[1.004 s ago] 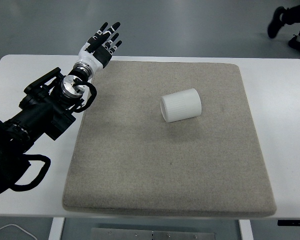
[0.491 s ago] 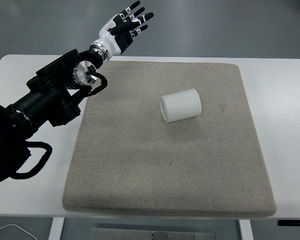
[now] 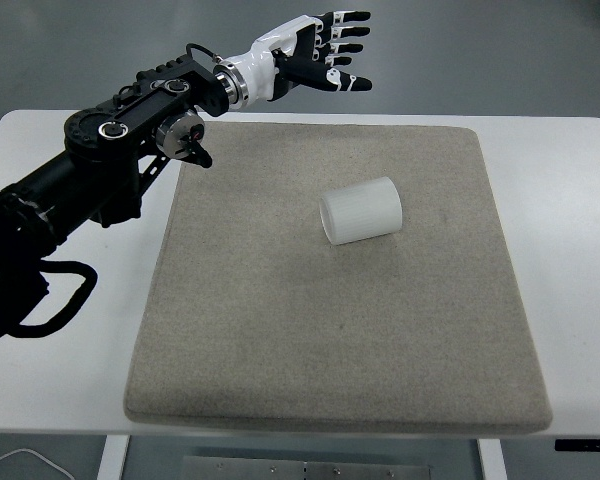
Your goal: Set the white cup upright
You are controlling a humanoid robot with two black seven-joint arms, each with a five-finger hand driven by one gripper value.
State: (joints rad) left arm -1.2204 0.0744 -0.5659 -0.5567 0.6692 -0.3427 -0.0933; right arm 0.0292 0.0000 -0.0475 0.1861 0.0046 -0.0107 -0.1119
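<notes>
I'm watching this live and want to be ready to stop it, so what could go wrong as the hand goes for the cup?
The cup lies on its side on the mat, so a nudge from the fingers could probably roll it away.

The left hand is open and well above and beyond the cup; coming down off-centre, it might push rather than grasp.

The cup's ribbed wall may slip while being tipped upright.

Beige felt mat (image 3: 280, 340) covers most of white table (image 3: 570, 250), below fingers; grey floor beyond.
</notes>
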